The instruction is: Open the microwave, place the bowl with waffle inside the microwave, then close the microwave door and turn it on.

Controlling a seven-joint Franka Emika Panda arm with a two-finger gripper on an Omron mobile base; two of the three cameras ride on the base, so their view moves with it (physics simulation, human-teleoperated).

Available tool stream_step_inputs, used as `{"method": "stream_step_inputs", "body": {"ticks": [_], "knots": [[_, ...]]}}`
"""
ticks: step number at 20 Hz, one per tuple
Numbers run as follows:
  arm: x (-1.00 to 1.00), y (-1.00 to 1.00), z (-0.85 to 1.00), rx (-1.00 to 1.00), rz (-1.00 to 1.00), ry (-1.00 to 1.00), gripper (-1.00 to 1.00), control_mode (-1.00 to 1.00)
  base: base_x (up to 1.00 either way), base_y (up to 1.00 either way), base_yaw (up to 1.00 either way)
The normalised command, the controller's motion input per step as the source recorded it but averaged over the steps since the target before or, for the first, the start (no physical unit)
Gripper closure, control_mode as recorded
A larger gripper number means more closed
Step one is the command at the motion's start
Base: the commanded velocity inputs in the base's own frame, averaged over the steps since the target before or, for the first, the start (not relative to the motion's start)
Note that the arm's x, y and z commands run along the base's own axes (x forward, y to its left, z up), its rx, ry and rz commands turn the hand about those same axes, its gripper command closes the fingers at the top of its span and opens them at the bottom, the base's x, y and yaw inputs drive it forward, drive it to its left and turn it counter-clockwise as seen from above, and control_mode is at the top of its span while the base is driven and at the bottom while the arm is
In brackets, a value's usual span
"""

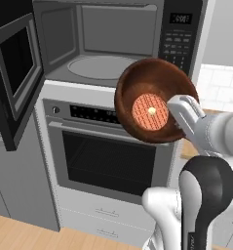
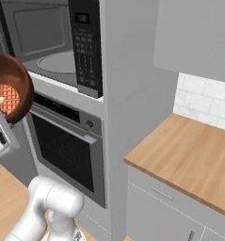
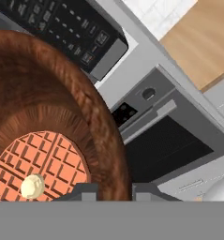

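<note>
The microwave [image 1: 113, 44] stands open, its grey cavity and glass turntable [image 1: 101, 67] bare, with the keypad panel [image 1: 179, 44] on the right. The microwave door [image 1: 18, 73] is swung out to the left. My gripper [image 1: 176, 106] is shut on the rim of the brown bowl [image 1: 152, 80], which hangs tilted in front of the cavity's lower right corner and over the oven top. The round orange waffle [image 1: 149, 111] lies inside it with a pale dab on top. The hand view has the bowl [image 3: 48, 93], waffle [image 3: 43, 164] and gripper [image 3: 115, 190] pinching the rim.
A steel-trimmed oven [image 1: 108, 161] with a horizontal handle sits right under the microwave. To the right a wooden counter [image 2: 189, 155] runs along a white tiled wall. The open door juts out on the left at cavity height.
</note>
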Motion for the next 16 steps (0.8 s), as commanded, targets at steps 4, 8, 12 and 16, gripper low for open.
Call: {"method": "stream_step_inputs", "body": {"ticks": [4, 8, 12, 16], "knots": [[0.37, 0.48, 0.55, -0.17, -0.01, 0.17, 1.00, -1.00, 0.00, 0.00, 0.00], [0.53, 0.24, 0.45, -0.12, -0.12, 0.16, 1.00, -1.00, 0.00, 0.00, 0.00], [0.70, 0.00, 0.24, 0.00, -0.29, 0.01, 1.00, -1.00, 0.00, 0.00, 0.00], [0.69, 0.12, 0.05, 0.01, -0.38, -0.04, 1.00, -1.00, 0.00, 0.00, 0.00]]}}
